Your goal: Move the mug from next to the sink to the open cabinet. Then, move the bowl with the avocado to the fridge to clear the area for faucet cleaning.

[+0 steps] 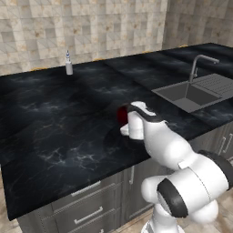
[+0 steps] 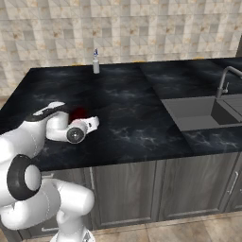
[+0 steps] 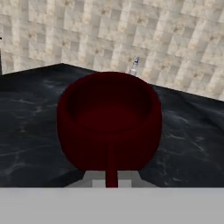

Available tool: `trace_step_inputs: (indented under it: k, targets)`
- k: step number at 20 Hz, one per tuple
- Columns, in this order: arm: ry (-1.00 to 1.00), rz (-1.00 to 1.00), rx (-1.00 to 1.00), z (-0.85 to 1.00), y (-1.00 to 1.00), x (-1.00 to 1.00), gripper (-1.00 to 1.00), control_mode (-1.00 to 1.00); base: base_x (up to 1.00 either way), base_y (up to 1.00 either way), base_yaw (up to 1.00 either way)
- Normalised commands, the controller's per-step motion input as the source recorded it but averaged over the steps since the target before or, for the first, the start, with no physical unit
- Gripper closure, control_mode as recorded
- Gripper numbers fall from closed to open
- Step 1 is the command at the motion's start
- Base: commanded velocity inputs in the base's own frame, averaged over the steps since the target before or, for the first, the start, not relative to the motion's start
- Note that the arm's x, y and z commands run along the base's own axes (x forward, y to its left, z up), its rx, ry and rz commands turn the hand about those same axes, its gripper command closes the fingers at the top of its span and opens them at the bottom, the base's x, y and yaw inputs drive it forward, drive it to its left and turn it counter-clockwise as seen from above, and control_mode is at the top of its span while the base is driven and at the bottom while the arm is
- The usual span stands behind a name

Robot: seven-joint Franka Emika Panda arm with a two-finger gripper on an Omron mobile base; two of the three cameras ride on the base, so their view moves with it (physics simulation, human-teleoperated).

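My gripper (image 3: 111,180) is shut on the dark red mug (image 3: 109,118), whose handle runs down between the fingertips. The mug (image 1: 122,114) hangs just above the black marble counter (image 1: 54,127), in front of my white hand, with a shadow under it. It also peeks out behind the hand in the right base view as the mug (image 2: 78,114). The grey sink (image 1: 186,95) lies well to the right, and the silver faucet (image 1: 196,66) stands behind it. The bowl, the avocado, the open cabinet and the fridge are out of view.
A slim white-and-grey bottle (image 1: 68,63) stands at the back of the counter by the tiled wall (image 2: 142,28). A ridged drainboard (image 1: 218,84) flanks the sink (image 2: 194,111). Grey drawers (image 1: 86,209) run below the counter's front edge.
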Motion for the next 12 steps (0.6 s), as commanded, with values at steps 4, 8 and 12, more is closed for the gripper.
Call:
trace_step_inputs:
  k: [4,8,12]
  targets:
    - [-0.28,0.00,0.00,1.00,0.02,-0.46,1.00,-1.00,0.00,0.00,0.00]
    - [-0.24,0.00,0.00,1.00,0.09,-0.51,1.00,-1.00,0.00,0.00,0.00]
    - [-0.17,0.00,0.00,1.00,0.09,-0.72,1.00,-1.00,0.00,0.00,0.00]
